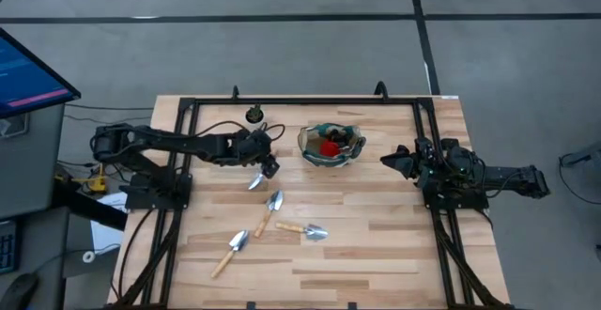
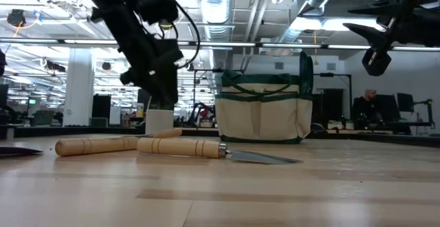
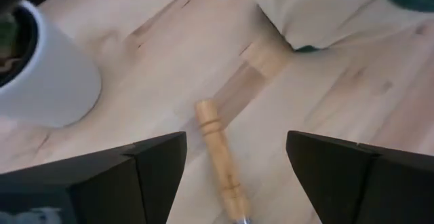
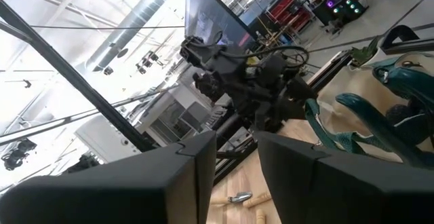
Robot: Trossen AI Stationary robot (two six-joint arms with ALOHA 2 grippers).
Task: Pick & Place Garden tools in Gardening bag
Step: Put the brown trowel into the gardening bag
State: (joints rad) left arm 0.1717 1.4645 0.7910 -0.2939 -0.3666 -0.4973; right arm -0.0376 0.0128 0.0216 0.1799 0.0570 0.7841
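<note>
Left gripper (image 1: 266, 164) hangs over the topmost trowel (image 1: 254, 181), fingers (image 3: 146, 176) spread wide with the wooden handle (image 3: 218, 155) lying between them on the table (image 1: 376, 244), not yet touched. That trowel lies just beside the small white pot (image 3: 41, 81) and near the gardening bag (image 1: 331, 145), which sits toward the back middle of the table with red showing inside. No trowel can be made out in the bag. Three more trowels lie well apart toward the front: one (image 1: 269, 211) below the gripper, one (image 1: 304, 229) to its right with the blade pointing right, one (image 1: 229, 252) nearest the front edge. Right gripper (image 1: 390, 160) waits at the right of the bag, off the table surface; its fingers (image 4: 169, 183) stand close together with a narrow gap, holding nothing. Handling judgement: the trowels look light and stiff. The shiny blade is likely slick and thin at the edge, so the turned wooden handle is the better hold, across its smooth middle between the grooves. Gripped far from the blade, the tool may tip blade-down. The bag is soft fabric and may sag or shift if a tool catches its rim; a drop from above the opening seems safest.
</note>
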